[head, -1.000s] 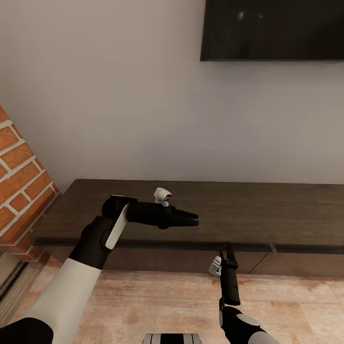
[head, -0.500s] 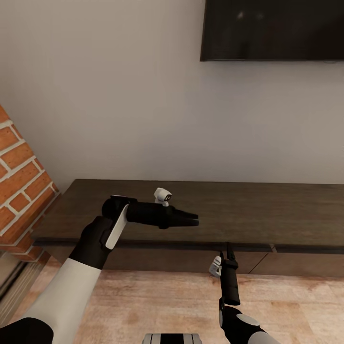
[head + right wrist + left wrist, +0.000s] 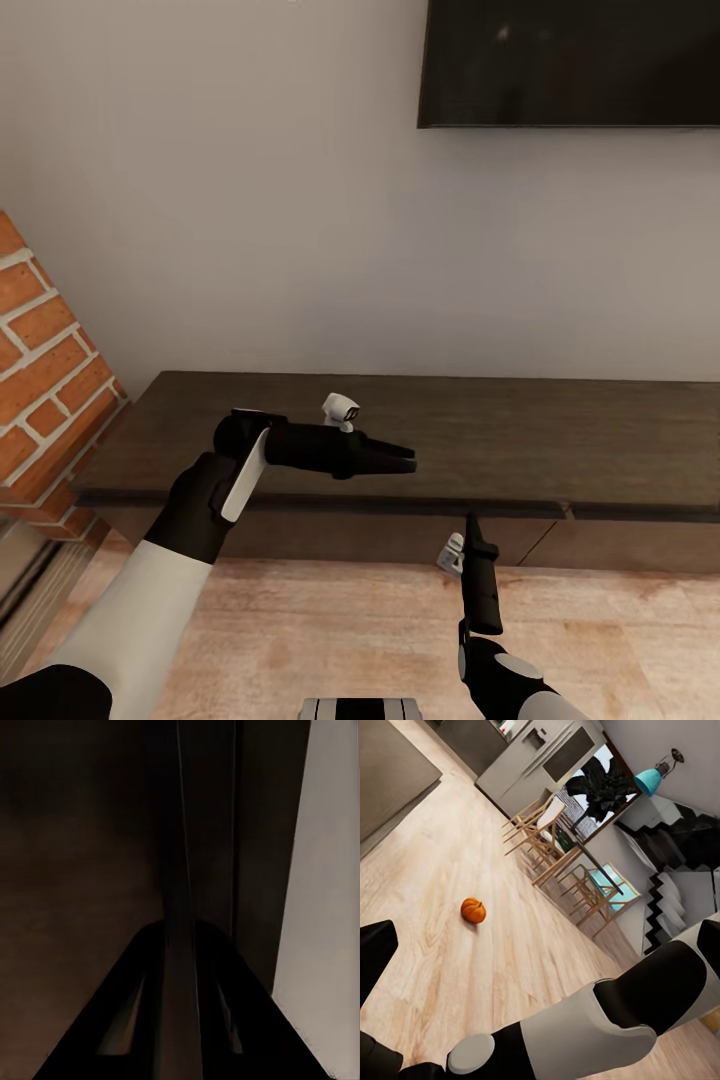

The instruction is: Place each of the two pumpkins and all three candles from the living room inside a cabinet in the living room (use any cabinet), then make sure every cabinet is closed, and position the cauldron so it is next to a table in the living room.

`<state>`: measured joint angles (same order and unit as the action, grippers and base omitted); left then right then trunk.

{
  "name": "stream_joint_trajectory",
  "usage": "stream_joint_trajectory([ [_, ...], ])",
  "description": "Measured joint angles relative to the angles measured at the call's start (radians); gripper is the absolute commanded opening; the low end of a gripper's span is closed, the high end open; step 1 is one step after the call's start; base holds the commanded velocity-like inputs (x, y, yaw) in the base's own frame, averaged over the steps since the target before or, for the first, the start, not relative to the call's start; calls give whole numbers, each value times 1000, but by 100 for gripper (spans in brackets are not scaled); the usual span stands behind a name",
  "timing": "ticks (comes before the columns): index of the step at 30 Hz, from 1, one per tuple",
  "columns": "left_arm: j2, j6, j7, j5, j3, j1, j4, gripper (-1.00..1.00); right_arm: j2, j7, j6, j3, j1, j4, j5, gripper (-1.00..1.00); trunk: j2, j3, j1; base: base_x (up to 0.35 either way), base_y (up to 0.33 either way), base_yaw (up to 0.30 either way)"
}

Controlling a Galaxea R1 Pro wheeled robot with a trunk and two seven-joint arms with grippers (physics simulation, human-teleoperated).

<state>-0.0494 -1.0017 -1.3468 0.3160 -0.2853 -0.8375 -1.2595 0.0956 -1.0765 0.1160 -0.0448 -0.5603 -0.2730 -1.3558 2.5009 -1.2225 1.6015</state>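
Stood before a long, low dark-brown cabinet (image 3: pixel 500 440) of matte, grained wood with a flat top, set against a plain pale wall (image 3: pixel 250 200). Left gripper (image 3: pixel 405 460), a slim black wedge, hovered level over the cabinet's top, pointing toward the right arm's side, fingers spread wide open with nothing between them. Right gripper (image 3: pixel 472 522), equally narrow and black, pointed up at the cabinet's front edge, tip just below the thin lip of the top and near the seam between two drawer fronts; fingers nearly closed, a narrow gap between them. From the right wrist, the same nearly closed fingers (image 3: pixel 180 1020) seen as a dark tapering wedge right up against the shadowed brown wood (image 3: pixel 75 870), a strip of pale wall alongside. Beyond the left gripper's outer side, rough red brick with pale mortar (image 3: pixel 40 350). Above the right gripper, the glossy black slab of a wall-mounted screen (image 3: pixel 570 60). Under both arms, pale wood-plank floor (image 3: pixel 300 620). From the left wrist, one small, squat, ribbed orange pumpkin (image 3: pixel 474 910) sat alone on the blond plank floor (image 3: pixel 435 870), well apart from the gripper, with light wooden chairs (image 3: pixel 547 832) around a dining table farther off and the white-and-black forearm (image 3: pixel 585 1027) close to the lens.
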Motion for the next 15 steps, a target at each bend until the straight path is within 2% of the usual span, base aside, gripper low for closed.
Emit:
stream_joint_trajectory([
  [7, 0, 0, 0, 0, 0, 0, 2, 100, 0, -1, -2, 1, 1, -5, 0, -100, 0, 0, 0, -3, 0, 0],
  [15, -4, 0, 1, -1, 0, 0, -1, 100, 0, -9, -9, -1, 0, -2, 1, -100, 0, 0, 0, -208, 0, 0],
])
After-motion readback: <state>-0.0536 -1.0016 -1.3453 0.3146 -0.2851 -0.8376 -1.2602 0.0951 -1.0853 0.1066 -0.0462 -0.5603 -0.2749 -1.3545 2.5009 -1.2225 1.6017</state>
